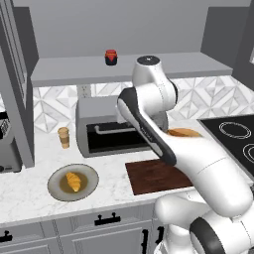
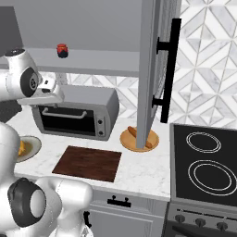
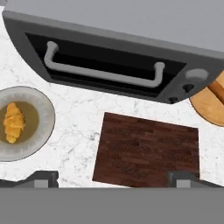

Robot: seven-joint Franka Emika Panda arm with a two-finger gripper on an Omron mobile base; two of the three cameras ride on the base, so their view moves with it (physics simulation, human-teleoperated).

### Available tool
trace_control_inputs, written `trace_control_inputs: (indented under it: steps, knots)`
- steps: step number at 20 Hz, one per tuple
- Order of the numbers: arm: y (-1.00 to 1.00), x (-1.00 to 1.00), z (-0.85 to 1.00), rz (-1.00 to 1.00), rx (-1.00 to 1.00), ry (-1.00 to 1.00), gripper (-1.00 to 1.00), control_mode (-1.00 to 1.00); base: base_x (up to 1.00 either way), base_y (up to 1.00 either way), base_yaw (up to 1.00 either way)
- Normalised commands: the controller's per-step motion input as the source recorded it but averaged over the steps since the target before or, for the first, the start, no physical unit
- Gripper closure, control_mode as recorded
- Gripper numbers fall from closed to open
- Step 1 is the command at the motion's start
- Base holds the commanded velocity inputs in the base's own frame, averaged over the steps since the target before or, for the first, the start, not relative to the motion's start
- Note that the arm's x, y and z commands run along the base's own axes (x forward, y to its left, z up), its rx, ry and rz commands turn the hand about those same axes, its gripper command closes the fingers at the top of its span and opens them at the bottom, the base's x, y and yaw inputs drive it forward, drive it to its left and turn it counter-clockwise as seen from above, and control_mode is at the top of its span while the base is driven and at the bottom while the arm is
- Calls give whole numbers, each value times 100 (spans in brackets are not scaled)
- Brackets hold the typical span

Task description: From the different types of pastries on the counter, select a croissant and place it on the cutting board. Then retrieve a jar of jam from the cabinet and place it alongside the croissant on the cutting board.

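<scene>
On round grey plate (image 3: 41, 131): golden tapered croissant (image 3: 13, 122).

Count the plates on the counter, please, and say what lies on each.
2. The grey plate lies left of the board and holds the croissant. The tan plate lies right of the oven, partly behind the cabinet door, and holds the loaf.
</scene>
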Motion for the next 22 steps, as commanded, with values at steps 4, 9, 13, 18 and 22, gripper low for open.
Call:
trace_control_inputs:
  steps: [4,9,13,18,22]
  knots:
    - [100,0,-5,14,18,0,-100,-100,0,0,0]
    - [100,-4,-29,22,14,1,-100,-100,0,0,0]
    - [93,-2,-46,15,1,1,-100,-100,0,0,0]
    - [65,-7,-48,10,-9,0,-100,-100,0,0,0]
    - [27,0,-37,6,-5,-1,-100,-100,0,0,0]
